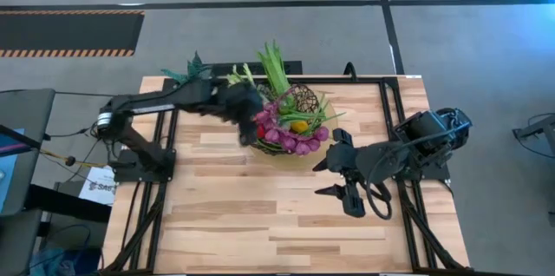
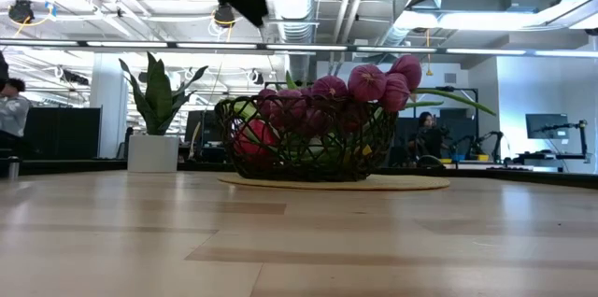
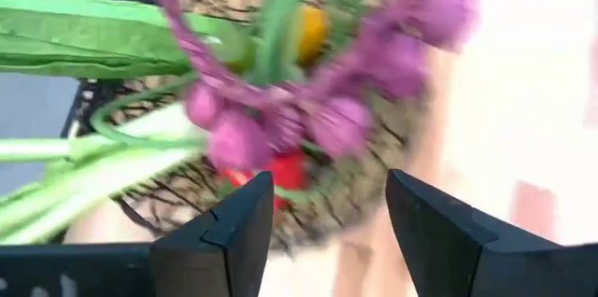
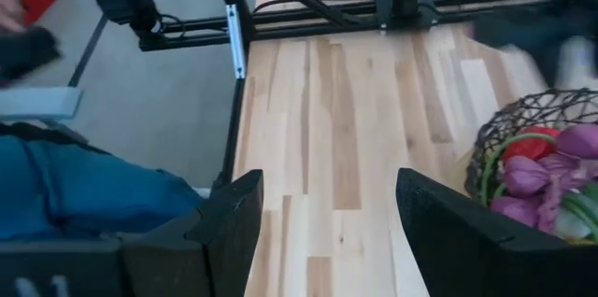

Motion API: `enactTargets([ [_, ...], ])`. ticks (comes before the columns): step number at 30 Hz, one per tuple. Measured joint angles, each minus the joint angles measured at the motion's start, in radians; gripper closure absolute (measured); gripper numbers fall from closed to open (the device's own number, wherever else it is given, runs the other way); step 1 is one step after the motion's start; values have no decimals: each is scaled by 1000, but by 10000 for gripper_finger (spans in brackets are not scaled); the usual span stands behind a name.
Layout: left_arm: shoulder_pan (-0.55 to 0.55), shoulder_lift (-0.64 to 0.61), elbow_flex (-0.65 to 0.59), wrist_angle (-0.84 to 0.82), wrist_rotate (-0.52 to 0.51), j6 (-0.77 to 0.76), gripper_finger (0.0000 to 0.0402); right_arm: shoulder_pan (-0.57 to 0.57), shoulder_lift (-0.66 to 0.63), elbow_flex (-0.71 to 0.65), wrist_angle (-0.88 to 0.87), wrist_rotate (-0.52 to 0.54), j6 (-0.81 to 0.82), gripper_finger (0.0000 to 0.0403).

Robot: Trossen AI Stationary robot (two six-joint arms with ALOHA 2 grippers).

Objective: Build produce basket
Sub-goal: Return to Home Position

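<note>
The dark woven-wire basket [image 1: 295, 124] stands on a tan round mat [image 2: 336, 183] at the table's far middle. It holds a purple onion string [image 1: 290, 137], a red pepper [image 3: 285, 168], a yellow lemon [image 1: 299, 125] and green leafy stalks [image 1: 273, 66] that stick out past its far rim. My left gripper [image 1: 251, 120] hovers open just above the basket's left side, empty. My right gripper [image 1: 334, 172] is open and empty to the right of the basket, nearer the front.
A small potted spiky plant [image 1: 192, 69] stands at the table's far left edge, beside my left arm. Bare wood [image 1: 260, 224] lies across the near half of the table. Black frame rails [image 1: 386, 111] run along the table's sides.
</note>
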Motion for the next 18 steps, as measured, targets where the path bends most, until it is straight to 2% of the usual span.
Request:
enactTargets([
  [3, -105, -73, -4, -65, -16, -22, 209, -7, -3, 0, -2, 3, -61, 138],
  [5, -189, -120, -8, -101, -63, -53, 209, 1, -5, 0, -18, 26, -105, 143],
  [9, -376, -209, -9, -200, -218, -185, 209, 60, -47, 0, -80, 219, -122, 168],
  [13, -589, -281, -9, -341, -381, -427, 210, 173, -119, -23, -166, 453, -6, 203],
  [18, -877, -324, -10, -478, -571, -739, 210, 337, -185, -89, -231, 628, 128, 253],
])
